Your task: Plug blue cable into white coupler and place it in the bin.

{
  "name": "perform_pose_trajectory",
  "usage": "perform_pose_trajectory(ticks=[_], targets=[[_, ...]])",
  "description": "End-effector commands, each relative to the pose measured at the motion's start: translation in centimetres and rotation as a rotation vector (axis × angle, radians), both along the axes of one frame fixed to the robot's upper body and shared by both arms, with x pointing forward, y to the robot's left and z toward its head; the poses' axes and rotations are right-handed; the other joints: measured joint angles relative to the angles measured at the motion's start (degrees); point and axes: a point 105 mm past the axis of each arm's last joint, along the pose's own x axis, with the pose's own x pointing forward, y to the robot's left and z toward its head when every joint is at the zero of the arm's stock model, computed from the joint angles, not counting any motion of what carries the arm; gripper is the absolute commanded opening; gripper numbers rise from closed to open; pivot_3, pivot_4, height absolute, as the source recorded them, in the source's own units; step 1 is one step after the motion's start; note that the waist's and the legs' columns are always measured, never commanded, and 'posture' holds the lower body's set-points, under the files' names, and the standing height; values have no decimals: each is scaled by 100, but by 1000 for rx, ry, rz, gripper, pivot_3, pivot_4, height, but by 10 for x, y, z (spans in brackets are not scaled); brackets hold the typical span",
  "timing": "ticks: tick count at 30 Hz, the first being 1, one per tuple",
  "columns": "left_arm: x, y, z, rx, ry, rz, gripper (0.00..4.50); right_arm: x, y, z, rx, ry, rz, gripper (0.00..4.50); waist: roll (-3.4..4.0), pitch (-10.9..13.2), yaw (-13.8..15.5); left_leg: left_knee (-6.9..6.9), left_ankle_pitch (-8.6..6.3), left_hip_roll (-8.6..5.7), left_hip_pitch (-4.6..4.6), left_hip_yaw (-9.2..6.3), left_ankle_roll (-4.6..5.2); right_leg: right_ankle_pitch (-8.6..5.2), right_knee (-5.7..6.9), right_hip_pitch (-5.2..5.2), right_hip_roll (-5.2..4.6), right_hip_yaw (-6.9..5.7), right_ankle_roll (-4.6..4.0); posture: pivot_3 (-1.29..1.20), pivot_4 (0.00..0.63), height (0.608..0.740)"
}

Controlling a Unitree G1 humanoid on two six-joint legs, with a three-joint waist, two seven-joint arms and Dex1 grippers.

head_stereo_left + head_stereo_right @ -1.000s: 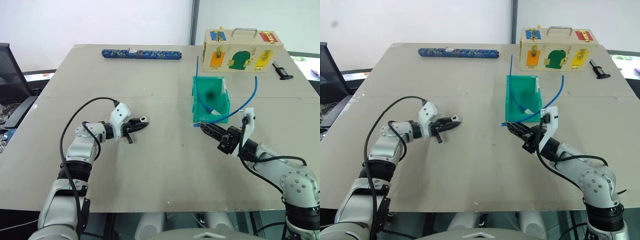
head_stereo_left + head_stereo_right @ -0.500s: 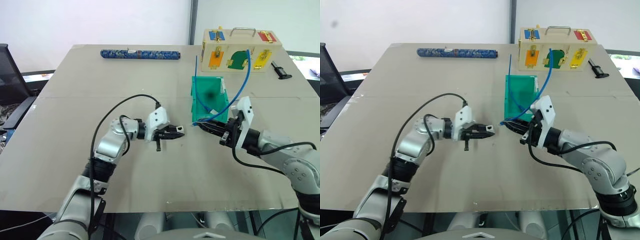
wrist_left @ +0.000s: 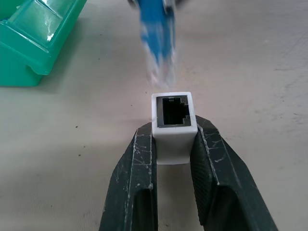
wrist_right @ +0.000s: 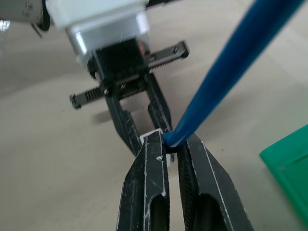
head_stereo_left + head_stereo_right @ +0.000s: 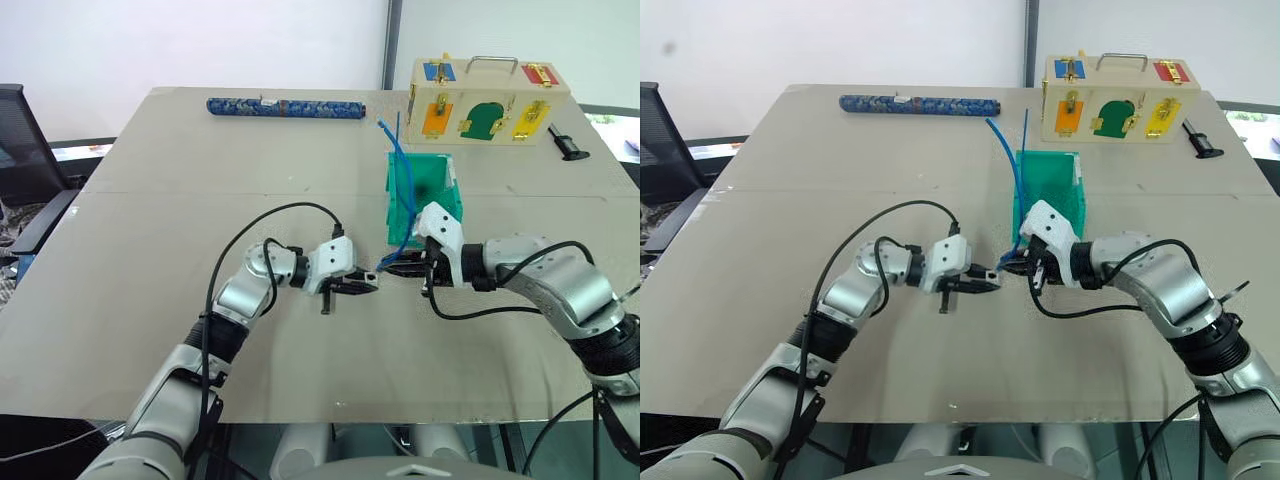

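Silver arms, black cables, white wrists

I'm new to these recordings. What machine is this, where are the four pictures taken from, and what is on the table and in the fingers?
It is a two-armed humanoid robot. Two pictures come from its head, looking down over the table; the other two come from cameras on each wrist. The left gripper is shut on the white coupler, socket facing outward. The right gripper is shut on the blue cable near its plug, brought close to the coupler. On the table lie the bin, a wooden box with coloured doors, a dark patterned tube and a small black tool.
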Motion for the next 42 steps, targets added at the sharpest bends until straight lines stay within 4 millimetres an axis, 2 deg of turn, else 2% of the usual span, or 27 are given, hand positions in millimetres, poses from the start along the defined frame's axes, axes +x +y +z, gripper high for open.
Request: perform_pose_trajectory(ticks=[1, 7, 19, 29, 42], targets=[[1, 1, -6, 27, -4, 9, 344, 0, 6, 12, 9, -53, 49, 0, 0, 0, 0, 0, 0, 0, 0, -1, 0, 0, 0, 0, 0, 0, 0, 0, 150, 738], [0, 3, -10, 36, -12, 10, 344, 2, 11, 7, -35, -74, 75, 0, 0, 0, -3, 0, 0, -5, 0, -4, 0, 0, 1, 0, 0, -2, 0, 0, 150, 738], [1, 0, -8, 27, -23, 16, 344, 3, 5, -9, -205, -102, 148, 0, 1, -3, 0, 0, 0, -13, 12, -18, -1, 0, 2, 11, -3, -4, 0, 0, 150, 738], [4, -4, -7, 20, -39, 22, 344, 3, 22, 0, -301, -132, 268, 0, 1, -10, 2, 1, 0, -14, 26, -22, -1, 0, 4, 23, -4, -6, 0, 0, 150, 738], [4, -6, -7, 11, -46, 23, 344, 1, 18, -1, -368, -96, 297, 0, 2, -11, 36, 4, 0, -21, 25, -38, -1, 0, 5, 29, -12, -15, 0, 0, 150, 738]])
